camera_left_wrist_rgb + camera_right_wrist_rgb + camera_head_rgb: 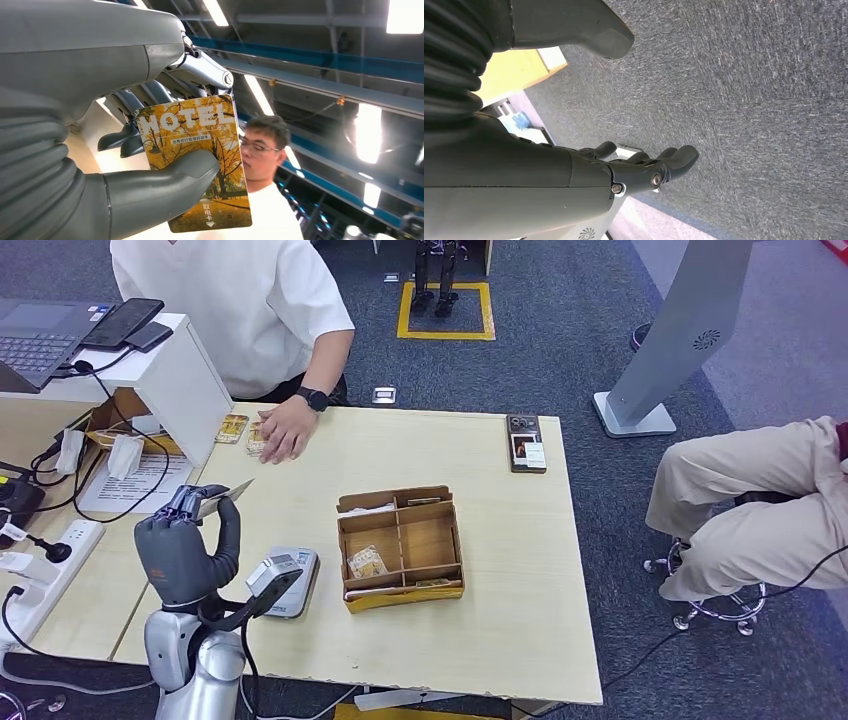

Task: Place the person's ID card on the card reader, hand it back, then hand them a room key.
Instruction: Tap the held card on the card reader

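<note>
Pale wood tabletop (480, 640) below me, grey carpet beyond. My left hand (186, 545) is raised at about eight o'clock of the tabletop, thumb and fingers pinching a room key (200, 160), a yellow card printed HOTEL, held upright toward the person (240, 310) at twelve o'clock. Just at three o'clock of the hand lies the card reader (290, 580). Farther right sits a compartmented cardboard box (402, 546) with cards inside. The person's hand (285, 430) rests on a card at the far edge. My right hand (644, 167) hangs over the carpet, fingers loosely apart, holding nothing.
</note>
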`<state>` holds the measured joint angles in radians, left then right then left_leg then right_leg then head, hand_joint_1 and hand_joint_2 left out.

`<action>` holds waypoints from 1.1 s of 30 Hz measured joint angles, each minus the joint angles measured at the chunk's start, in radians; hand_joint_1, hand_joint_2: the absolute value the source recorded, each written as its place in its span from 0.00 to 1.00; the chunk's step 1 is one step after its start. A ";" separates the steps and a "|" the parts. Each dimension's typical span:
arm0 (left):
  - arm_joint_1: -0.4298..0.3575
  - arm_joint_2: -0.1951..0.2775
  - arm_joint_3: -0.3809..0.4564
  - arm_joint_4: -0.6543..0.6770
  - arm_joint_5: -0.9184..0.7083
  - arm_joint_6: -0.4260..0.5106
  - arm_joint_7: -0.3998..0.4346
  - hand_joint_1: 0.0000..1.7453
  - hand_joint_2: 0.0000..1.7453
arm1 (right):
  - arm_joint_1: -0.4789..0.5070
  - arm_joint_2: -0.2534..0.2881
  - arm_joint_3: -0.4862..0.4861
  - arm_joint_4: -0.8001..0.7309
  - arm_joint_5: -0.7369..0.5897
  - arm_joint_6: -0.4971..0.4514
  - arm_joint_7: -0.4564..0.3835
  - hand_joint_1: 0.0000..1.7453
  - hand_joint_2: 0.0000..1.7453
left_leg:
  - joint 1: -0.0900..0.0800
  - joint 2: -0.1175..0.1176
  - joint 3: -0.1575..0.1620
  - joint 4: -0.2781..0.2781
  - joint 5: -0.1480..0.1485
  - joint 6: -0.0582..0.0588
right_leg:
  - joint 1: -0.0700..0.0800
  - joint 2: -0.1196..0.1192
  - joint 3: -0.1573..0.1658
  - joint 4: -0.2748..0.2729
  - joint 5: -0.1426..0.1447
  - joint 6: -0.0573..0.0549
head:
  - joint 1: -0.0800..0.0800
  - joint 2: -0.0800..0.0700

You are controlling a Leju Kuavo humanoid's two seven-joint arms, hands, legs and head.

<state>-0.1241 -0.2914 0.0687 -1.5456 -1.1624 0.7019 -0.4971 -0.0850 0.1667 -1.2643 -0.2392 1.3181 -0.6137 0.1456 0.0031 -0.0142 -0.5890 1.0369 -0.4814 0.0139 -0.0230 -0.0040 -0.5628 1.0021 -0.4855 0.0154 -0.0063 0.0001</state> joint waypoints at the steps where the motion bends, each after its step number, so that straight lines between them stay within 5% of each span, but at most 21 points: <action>1: 0.002 0.000 0.013 -0.002 0.001 0.000 0.000 1.00 1.00 | 0.000 0.000 0.000 0.000 -0.001 -0.001 0.000 0.00 1.00 | 0.000 0.000 0.000 0.000 0.000 0.000 | 0.000 0.000 0.000 0.000 0.000 0.000 | 0.000 0.000; 14: 0.025 0.000 0.124 -0.011 -0.078 0.000 0.072 1.00 1.00 | 0.000 0.000 -0.001 0.000 -0.011 -0.004 0.002 0.00 1.00 | 0.000 0.000 0.000 0.000 0.000 0.000 | 0.000 0.000 0.000 0.000 0.000 0.000 | 0.000 0.000; 33: 0.039 0.000 0.133 0.062 -0.222 0.000 0.169 1.00 1.00 | 0.000 0.000 -0.004 0.000 -0.011 -0.004 0.000 0.00 1.00 | 0.000 0.000 0.000 0.000 0.000 0.000 | 0.000 0.000 0.000 0.000 0.000 0.000 | 0.000 0.000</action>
<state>-0.0853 -0.2911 0.2018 -1.4841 -1.3847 0.7016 -0.3276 -0.0848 0.1667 -1.2679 -0.2392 1.3075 -0.6180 0.1457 0.0030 -0.0145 -0.5894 1.0369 -0.4815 0.0139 -0.0230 -0.0044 -0.5628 1.0021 -0.4855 0.0154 -0.0063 0.0002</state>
